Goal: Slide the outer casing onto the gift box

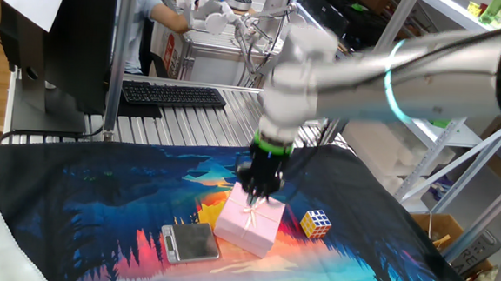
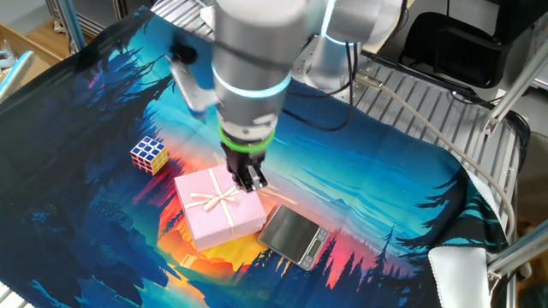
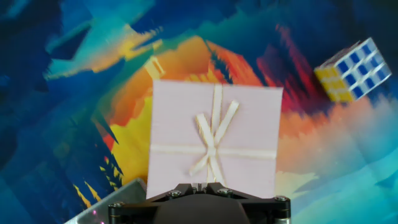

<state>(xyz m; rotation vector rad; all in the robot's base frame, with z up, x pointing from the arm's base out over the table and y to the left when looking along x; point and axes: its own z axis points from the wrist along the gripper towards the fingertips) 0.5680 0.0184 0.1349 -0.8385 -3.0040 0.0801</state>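
- The gripper [image 2: 249,180] hangs at the far edge of the pink sleeve [image 2: 218,208], its fingers pointing down; whether it touches the top cannot be told.
- The fingers are together.
- The sleeve lies on the printed cloth [image 2: 385,205], bow mark up, just below the gripper.
- A puzzle cube [image 1: 316,223] sits to one side of the gripper, a flat grey device [image 1: 190,242] to the other.
- The inner tray cannot be seen.

one fixed view looks across the printed cloth [image 1: 73,199] toward a keyboard [image 1: 173,93], fairly low. the other fixed view looks steeply down, seemingly from the opposite side. the hand view hangs close overhead. all three share the outer casing [image 1: 251,221] and puzzle cube [image 1: 316,222].
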